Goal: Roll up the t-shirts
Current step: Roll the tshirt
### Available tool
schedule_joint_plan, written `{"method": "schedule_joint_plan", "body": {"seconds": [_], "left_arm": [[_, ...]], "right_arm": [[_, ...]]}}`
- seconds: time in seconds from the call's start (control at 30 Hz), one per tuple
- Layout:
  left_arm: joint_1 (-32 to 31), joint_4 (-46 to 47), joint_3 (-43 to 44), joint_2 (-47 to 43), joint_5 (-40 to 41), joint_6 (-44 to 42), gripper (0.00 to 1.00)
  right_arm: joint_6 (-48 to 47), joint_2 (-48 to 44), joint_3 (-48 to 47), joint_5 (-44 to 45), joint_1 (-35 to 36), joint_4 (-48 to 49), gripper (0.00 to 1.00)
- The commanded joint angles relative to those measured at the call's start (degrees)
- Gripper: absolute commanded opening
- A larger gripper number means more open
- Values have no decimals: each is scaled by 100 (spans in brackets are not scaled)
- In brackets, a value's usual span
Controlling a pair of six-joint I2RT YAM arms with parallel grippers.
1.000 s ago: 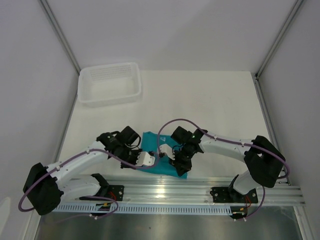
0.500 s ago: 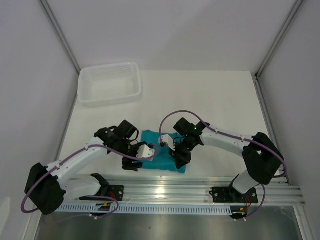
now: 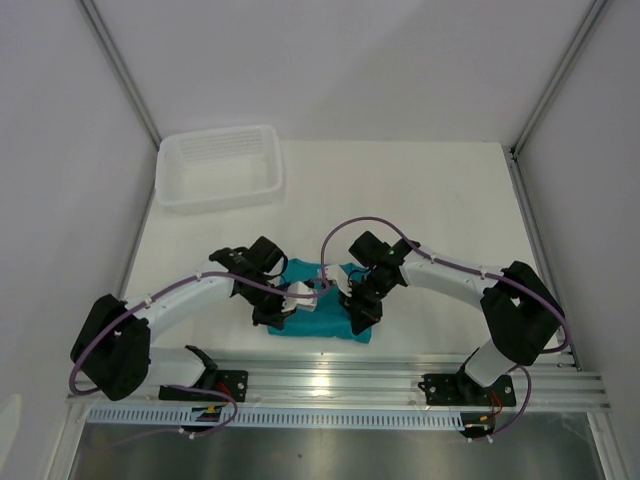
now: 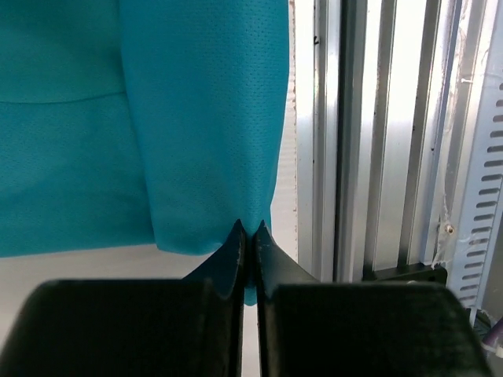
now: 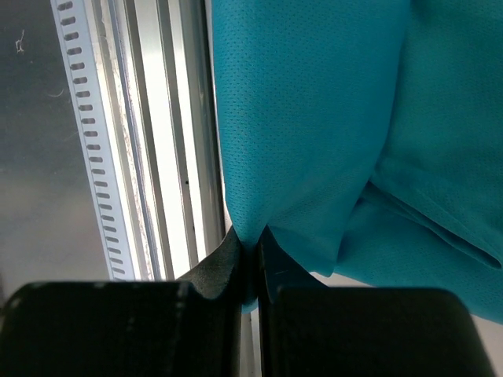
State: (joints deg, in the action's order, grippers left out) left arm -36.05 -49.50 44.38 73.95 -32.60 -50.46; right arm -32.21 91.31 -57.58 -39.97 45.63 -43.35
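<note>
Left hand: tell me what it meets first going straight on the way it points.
The t-shirt: the left hand is shut on its edge, and more of the cloth lies straight ahead, it seems.

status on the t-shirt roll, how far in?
Done: the t-shirt is folded into a compact, layered band lying flat beside the rail.
In hand: the left gripper and the right gripper are each shut on its near edge, one toward each end.
Left: no rolled tube shows in any view, so the rolling itself looks barely begun, if at all.
</note>
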Motion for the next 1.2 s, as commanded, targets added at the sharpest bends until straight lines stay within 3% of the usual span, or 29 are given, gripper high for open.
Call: {"method": "schedule_joint_plan", "body": {"seconds": [0.0, 0.23, 0.5, 0.7, 0.9, 1.17], "left_arm": [[116, -218, 247, 23, -115, 19, 1], [116, -482, -245, -803, -334, -52, 0], [116, -1194, -17, -1243, -774, -43, 0], [405, -1036, 316, -444, -572, -52, 1], [863, -1027, 817, 539, -423, -219, 1], [951, -913, 1081, 1367, -449, -272, 1]], "right_arm": [[-76, -34, -218, -135, -1, -191, 0], [39, -306, -43, -90, 333, -209, 0], [4, -456, 19, -284, 491, -411, 0], [-216, 43, -270, -363, 96, -516, 0], [-374, 660, -728, -196, -115, -657, 15], [-120, 889, -649, 190, -379, -210, 26]]}}
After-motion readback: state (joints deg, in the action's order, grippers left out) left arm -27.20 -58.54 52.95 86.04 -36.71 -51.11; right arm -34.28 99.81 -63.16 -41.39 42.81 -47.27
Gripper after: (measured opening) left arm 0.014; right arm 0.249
